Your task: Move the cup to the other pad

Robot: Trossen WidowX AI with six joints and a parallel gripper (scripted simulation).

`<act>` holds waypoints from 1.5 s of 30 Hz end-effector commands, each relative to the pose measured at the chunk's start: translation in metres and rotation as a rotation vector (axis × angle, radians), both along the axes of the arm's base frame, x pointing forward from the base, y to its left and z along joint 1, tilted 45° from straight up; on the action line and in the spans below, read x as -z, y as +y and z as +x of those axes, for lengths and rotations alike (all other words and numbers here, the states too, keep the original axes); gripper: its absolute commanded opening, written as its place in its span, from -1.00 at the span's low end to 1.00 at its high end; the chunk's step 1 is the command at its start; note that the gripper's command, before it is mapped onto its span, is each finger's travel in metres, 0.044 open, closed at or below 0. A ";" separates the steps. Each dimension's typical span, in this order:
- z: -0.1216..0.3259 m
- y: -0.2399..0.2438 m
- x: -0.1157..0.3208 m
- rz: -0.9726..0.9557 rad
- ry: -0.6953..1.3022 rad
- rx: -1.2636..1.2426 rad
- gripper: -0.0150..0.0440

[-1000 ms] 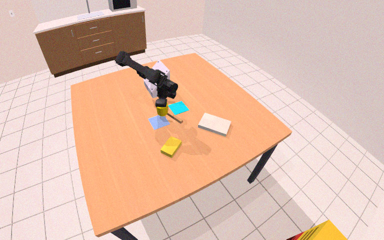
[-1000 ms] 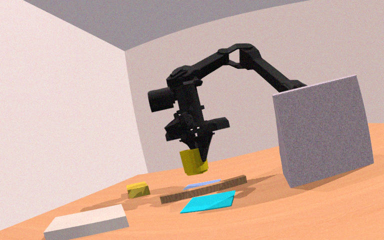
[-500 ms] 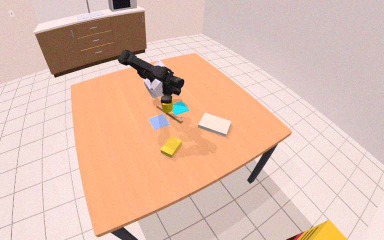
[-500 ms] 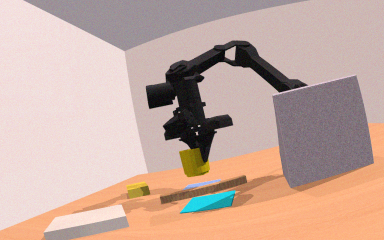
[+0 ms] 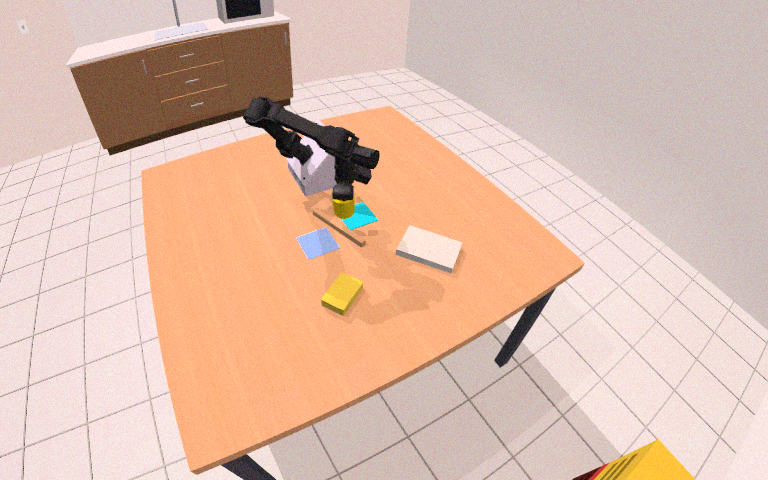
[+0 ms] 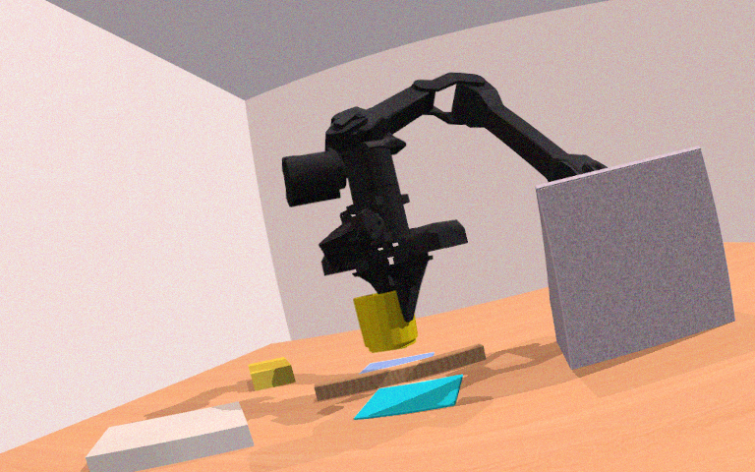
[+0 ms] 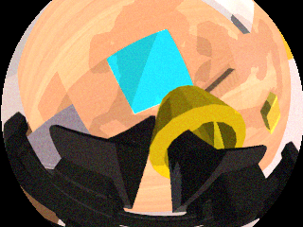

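Observation:
My gripper (image 5: 343, 195) (image 6: 399, 306) (image 7: 161, 121) is shut on the wall of the yellow cup (image 5: 343, 208) (image 6: 382, 325) (image 7: 189, 100), one finger inside it and one outside. The cup hangs in the air, roughly upright, above the table. In the top view it overlaps the far-left part of the cyan pad (image 5: 365, 217) (image 6: 414, 396) (image 7: 147, 66) but not the wooden strip. The blue pad (image 5: 317, 243) (image 6: 389, 365) lies bare across the strip, out of the wrist view. No marbles show; much of the cup's inside is hidden.
The low wooden strip (image 5: 339, 228) (image 6: 400, 373) (image 7: 221, 80) lies between the pads. A tall lilac-grey block (image 5: 310, 182) (image 6: 640, 256) stands near the arm. A flat white box (image 5: 430, 247) (image 6: 178, 431) and a yellow block (image 5: 342, 293) (image 6: 270, 377) (image 7: 271, 113) lie farther out.

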State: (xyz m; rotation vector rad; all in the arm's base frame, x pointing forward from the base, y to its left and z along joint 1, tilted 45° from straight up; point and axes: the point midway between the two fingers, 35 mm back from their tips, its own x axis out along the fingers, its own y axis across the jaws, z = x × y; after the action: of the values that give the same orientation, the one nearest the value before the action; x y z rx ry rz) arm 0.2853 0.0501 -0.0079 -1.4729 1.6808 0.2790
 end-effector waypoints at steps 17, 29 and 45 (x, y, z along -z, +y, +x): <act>-0.027 0.037 0.040 0.004 0.003 0.004 -0.49; -0.028 0.032 0.051 0.004 0.003 0.004 -0.49; -0.026 0.013 0.070 0.003 0.003 0.004 -0.49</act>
State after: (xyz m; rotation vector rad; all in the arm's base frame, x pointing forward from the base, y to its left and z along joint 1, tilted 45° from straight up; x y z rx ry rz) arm 0.2601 0.0692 -0.0726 -1.4558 1.6800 0.2813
